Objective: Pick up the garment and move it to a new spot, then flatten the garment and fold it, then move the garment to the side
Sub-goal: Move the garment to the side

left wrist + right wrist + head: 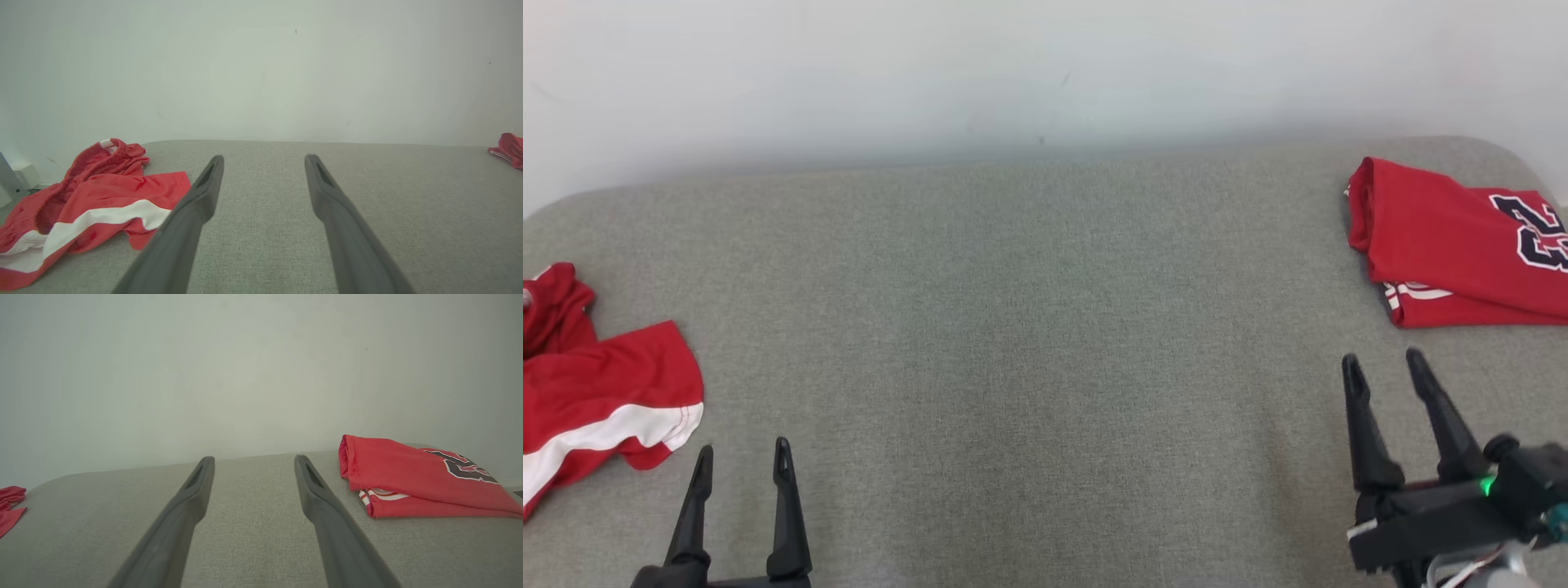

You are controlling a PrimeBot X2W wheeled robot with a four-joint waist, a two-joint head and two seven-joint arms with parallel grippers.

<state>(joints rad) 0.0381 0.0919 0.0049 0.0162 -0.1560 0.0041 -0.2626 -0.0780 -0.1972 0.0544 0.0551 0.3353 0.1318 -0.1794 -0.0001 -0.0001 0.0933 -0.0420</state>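
Red shorts (600,400) crumpled at lower left of frame, near left pincer (743,447); it & right pincer (1382,357) both wide open, nothing held; cloth prob. light, limp, slippery, so pinch a hem corner.

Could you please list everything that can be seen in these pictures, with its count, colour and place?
crumpled garment: one, red with a white stripe, lying unfolded at the left edge of the surface
folded garment: one, red with a dark, white-edged number, lying at the far right of the surface
padded surface: one, grey woven fabric, spanning the whole work area
wall: one, pale, behind the surface
small block: one, white, by the wall beyond the crumpled garment; what it is I cannot tell
left gripper: one, dark fingers, open, lower left, just right of the crumpled garment, holding nothing
right gripper: one, dark fingers, open, lower right, just in front of the folded garment, holding nothing
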